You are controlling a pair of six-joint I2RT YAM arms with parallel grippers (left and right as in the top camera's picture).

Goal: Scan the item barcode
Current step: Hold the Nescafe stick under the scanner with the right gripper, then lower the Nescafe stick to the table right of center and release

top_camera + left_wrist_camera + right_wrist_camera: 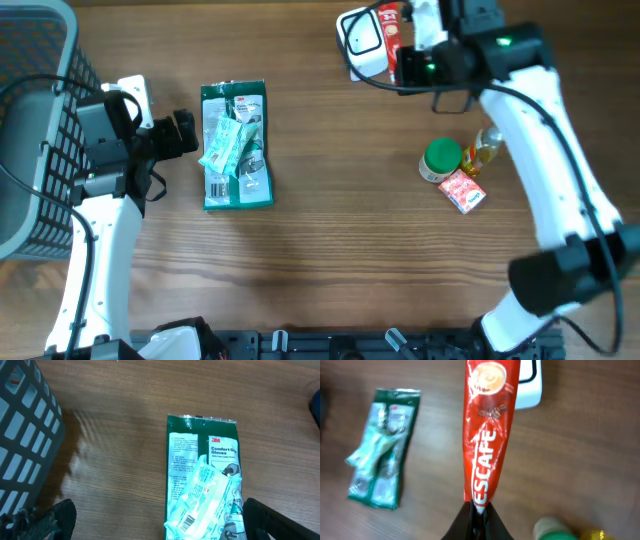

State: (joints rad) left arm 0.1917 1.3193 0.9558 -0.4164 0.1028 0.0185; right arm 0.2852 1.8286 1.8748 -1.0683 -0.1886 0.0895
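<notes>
The brown wood-grain desk (pixel 330 260) fills the view. At its left edge stands a grey plastic lattice basket (pixel 30 40). Near it lies a flat green 3M glove pack (pixel 240 185) with a pale green crinkled packet (pixel 225 140) resting across it. The left fingers (pixel 52 520) hang spread wide above the desk just left of this pack, gripping nothing.

At the far edge sits a white barcode scanner (pixel 362 40). Just beside it is the long red Nescafe sachet (pixel 487 430), glossy and creased, with a coffee cup printed at its far end. The right fingers (pixel 462 527) are pinched tight on its near end.

Well apart from both, right of centre, a green-lidded jar (pixel 441 158), a small yellow bottle (pixel 486 150) and a small red carton (pixel 463 190) cluster together.
</notes>
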